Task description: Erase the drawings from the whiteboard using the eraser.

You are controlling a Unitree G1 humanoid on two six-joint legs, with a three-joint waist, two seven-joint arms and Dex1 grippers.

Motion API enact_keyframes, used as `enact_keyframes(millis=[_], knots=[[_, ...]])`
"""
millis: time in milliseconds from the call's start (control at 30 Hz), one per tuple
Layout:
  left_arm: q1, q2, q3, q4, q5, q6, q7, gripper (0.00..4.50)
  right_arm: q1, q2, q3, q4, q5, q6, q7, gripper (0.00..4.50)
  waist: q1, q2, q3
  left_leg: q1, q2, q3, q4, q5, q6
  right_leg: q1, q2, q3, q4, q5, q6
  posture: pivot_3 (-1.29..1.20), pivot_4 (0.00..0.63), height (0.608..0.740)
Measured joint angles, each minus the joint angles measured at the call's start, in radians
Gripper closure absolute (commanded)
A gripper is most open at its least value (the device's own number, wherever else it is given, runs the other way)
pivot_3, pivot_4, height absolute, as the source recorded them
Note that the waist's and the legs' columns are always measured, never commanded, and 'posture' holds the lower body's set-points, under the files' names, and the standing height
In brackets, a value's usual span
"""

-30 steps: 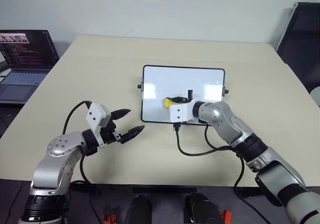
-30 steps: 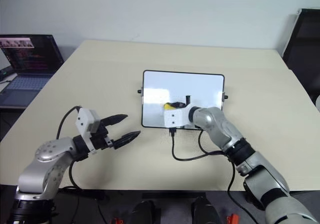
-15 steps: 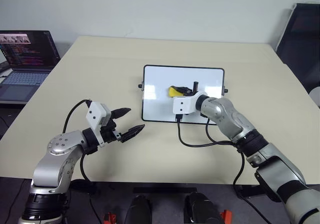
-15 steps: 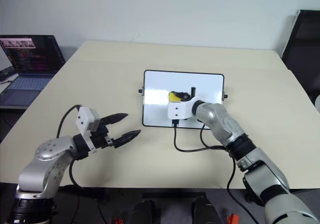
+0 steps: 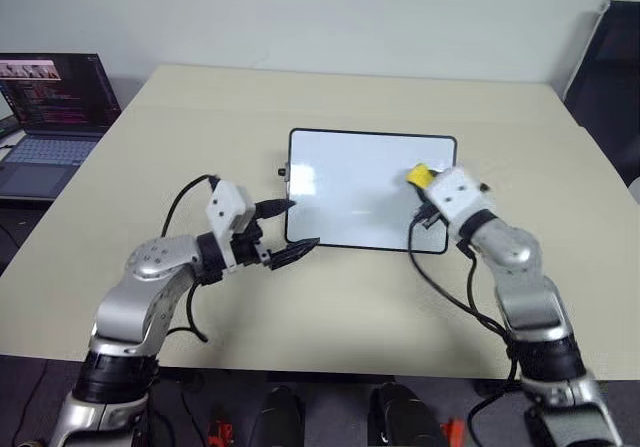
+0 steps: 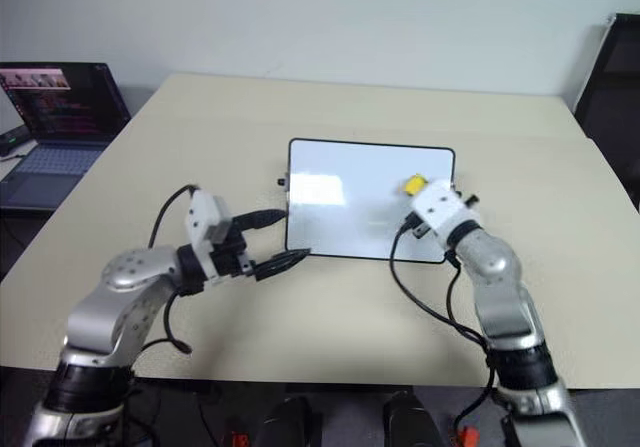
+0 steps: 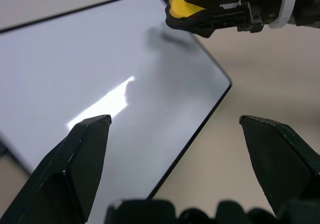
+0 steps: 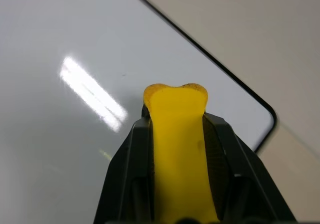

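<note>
left fingers (image 5: 283, 231) spread, right fingers (image 8: 220, 149) clamped

My arms are silver-grey metal with rounded joint housings and black bands between the segments. Each wrist carries a white boxy camera block with small dark screw dots. Black cables loop loose from both wrists. My left gripper (image 5: 284, 231) has two black, pointed, tapering fingers (image 7: 82, 159); my right gripper (image 5: 428, 182) is black behind its white block.
</note>
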State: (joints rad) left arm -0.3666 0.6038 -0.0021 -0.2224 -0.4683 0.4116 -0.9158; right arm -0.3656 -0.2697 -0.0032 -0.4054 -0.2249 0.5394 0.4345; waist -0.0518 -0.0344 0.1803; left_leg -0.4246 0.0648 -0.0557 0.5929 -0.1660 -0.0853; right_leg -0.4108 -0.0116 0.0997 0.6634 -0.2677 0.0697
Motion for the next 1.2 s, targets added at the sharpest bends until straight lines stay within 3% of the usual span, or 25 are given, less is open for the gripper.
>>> enact_keyframes(millis=[200, 367, 667, 1067, 1200], knots=[[-0.178, -0.055, -0.101, 0.118, 0.016, -0.009, -0.094, 0.0, 0.15, 0.181, -0.132, -0.285, 0.055, 0.331, -0.117, 3.5, 0.002, 0.0, 0.0, -0.001, 0.0, -0.001, 0.001, 0.0, 0.0, 0.0, 0.0, 0.0, -0.001, -0.001, -0.003, 0.0, 0.15, 0.74], [-0.308, -0.145, -0.214, 0.251, 0.067, -0.079, -0.209, 0.0, 0.196, 0.212, -0.22, -0.358, 0.087, 0.468, -0.178, 3.5, 0.002, 0.0, 0.0, -0.001, -0.001, 0.0, 0.001, 0.0, 0.0, 0.0, -0.001, 0.0, -0.001, -0.001, -0.003, 0.0, 0.15, 0.74], [-0.451, -0.271, -0.34, 0.466, 0.189, -0.23, -0.337, 0.0, 0.166, 0.111, -0.295, -0.116, 0.139, 0.465, -0.201, 3.5, -0.007, 0.001, 0.0, -0.001, -0.001, 0.0, 0.001, 0.0, 0.0, 0.0, 0.0, 0.0, -0.001, -0.001, -0.002, 0.0, 0.15, 0.74], [-0.511, -0.371, -0.386, 0.566, 0.311, -0.311, -0.331, 0.0, 0.082, 0.02, -0.332, 0.147, 0.23, 0.355, -0.212, 3.5, -0.007, 0.003, 0.001, -0.001, -0.001, -0.001, 0.0, 0.0, 0.0, 0.0, 0.0, 0.0, -0.001, 0.001, 0.002, 0.0, 0.15, 0.74], [-0.508, -0.364, -0.386, 0.561, 0.315, -0.302, -0.33, 0.0, 0.076, -0.002, -0.332, 0.193, 0.254, 0.328, -0.218, 2.3, -0.007, 0.003, 0.001, -0.001, -0.001, -0.001, 0.0, 0.0, 0.0, 0.0, 0.0, 0.0, 0.0, 0.001, 0.002, 0.0, 0.15, 0.74]])
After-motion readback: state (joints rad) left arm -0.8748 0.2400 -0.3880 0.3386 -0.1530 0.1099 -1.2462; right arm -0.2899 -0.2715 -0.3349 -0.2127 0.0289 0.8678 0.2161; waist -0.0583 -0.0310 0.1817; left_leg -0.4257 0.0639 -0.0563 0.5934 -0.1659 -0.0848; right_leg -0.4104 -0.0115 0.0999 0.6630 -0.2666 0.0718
